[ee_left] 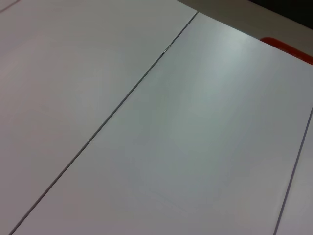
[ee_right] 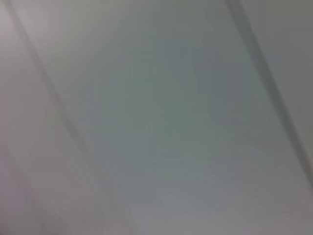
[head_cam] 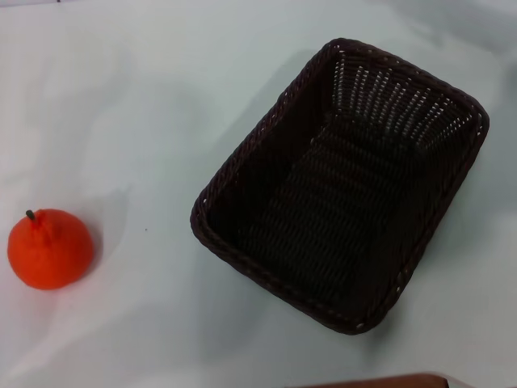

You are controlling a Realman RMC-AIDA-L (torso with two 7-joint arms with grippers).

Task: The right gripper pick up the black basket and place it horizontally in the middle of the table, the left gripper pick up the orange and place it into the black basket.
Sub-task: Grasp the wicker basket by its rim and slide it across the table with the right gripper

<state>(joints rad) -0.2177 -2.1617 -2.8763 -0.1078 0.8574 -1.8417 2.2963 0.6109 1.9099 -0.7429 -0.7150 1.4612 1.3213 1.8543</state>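
The black basket (head_cam: 343, 182) lies empty on the white table (head_cam: 145, 105), right of centre in the head view, turned at a slant with one corner toward the far side. The orange (head_cam: 50, 248) sits on the table at the near left, stem up, well apart from the basket. Neither gripper shows in any view. The left wrist view shows mostly bare table panels (ee_left: 146, 147) with thin seams. The right wrist view shows only a blurred pale surface (ee_right: 156, 117).
A thin brown edge (head_cam: 380, 380) shows at the bottom of the head view, near the basket's near corner. A red-orange strip (ee_left: 288, 49) lies at the table's far edge in the left wrist view.
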